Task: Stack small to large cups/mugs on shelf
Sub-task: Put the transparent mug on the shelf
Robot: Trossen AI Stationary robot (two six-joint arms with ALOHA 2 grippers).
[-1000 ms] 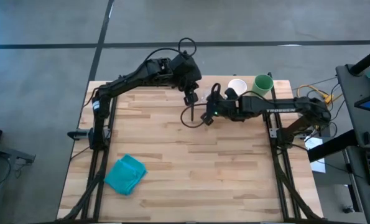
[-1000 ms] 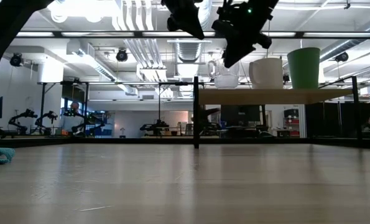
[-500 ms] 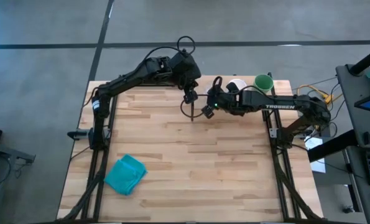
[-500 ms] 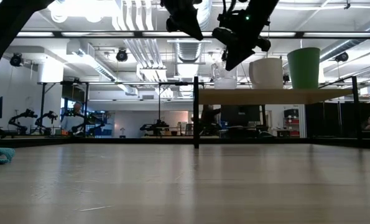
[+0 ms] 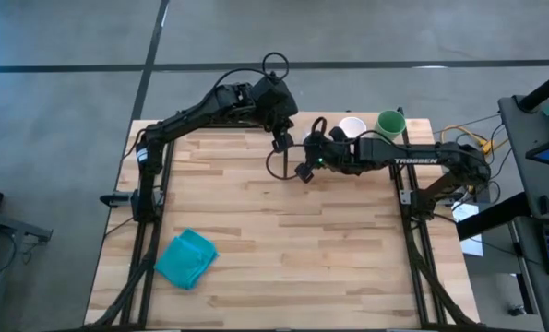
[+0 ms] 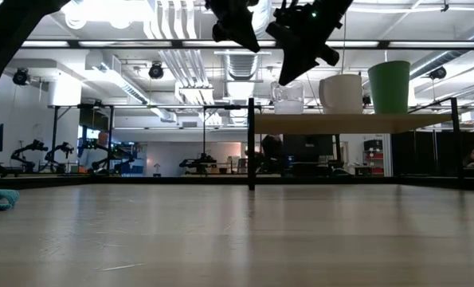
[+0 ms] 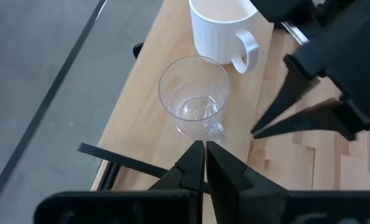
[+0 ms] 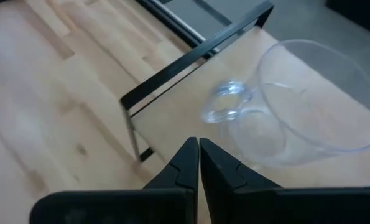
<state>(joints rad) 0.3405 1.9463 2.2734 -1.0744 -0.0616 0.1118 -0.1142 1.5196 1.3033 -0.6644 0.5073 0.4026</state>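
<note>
The shelf (image 6: 356, 122) stands at the table's far right. On it, from left to right in the low view, rest on their bases the clear cup (image 6: 288, 97), the white mug (image 6: 342, 92) and the green cup (image 6: 389, 86). My left gripper (image 7: 205, 149) is shut and hovers above the shelf's left end, near the clear cup (image 7: 194, 102). My right gripper (image 8: 197, 146) is shut too, just off the clear cup's small handle (image 8: 225, 106) and above it (image 6: 288, 76). Neither touches a cup. In the high view my right arm covers the clear cup.
A teal folded cloth (image 5: 186, 258) lies near the table's near left corner. The shelf's black posts and frame (image 8: 172, 78) stand just below my right gripper. The two grippers (image 5: 280, 143) (image 5: 304, 171) hang close to each other over the table's far middle.
My right gripper swung a little toward the far edge over the clear cup, then came back toward the near side. It stayed shut. The cups kept their places on the shelf.
</note>
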